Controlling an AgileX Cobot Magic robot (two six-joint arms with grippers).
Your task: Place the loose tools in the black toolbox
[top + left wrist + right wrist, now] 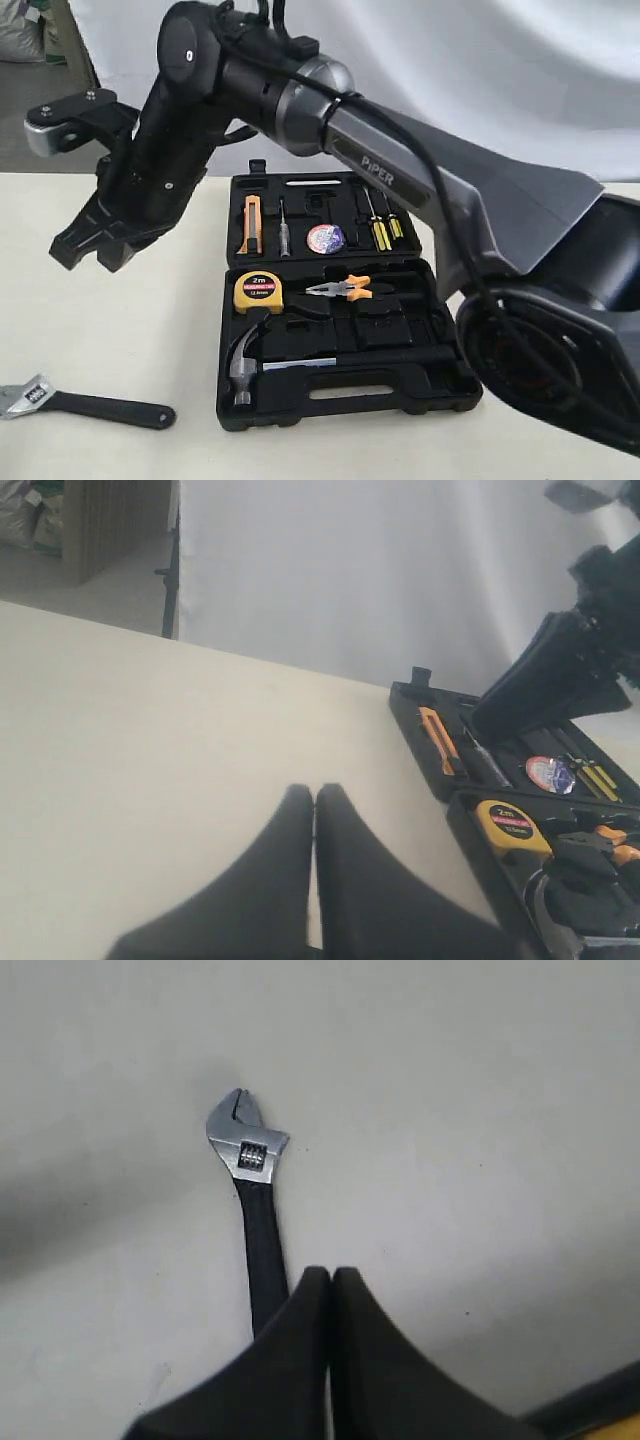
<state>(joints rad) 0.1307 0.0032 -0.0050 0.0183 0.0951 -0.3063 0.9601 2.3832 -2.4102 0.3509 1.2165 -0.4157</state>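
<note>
The adjustable wrench (85,404) lies loose on the table at the front left, left of the black toolbox (345,410). In the right wrist view its silver head (247,1141) points away and its black handle runs under my fingers. My right gripper (88,250) (331,1275) has reached across to the left and hangs above the wrench, shut and empty. The claw hammer (246,362) lies in the near half of the toolbox. The tape roll (326,238) (548,772) sits in the far half. My left gripper (314,792) is shut and empty over bare table left of the toolbox (425,742).
The toolbox also holds a yellow tape measure (258,291) (511,826), orange-handled pliers (342,289), an orange knife (251,224) and yellow screwdrivers (382,230). The right arm's body (400,190) spans over the case. A white backdrop stands behind the table.
</note>
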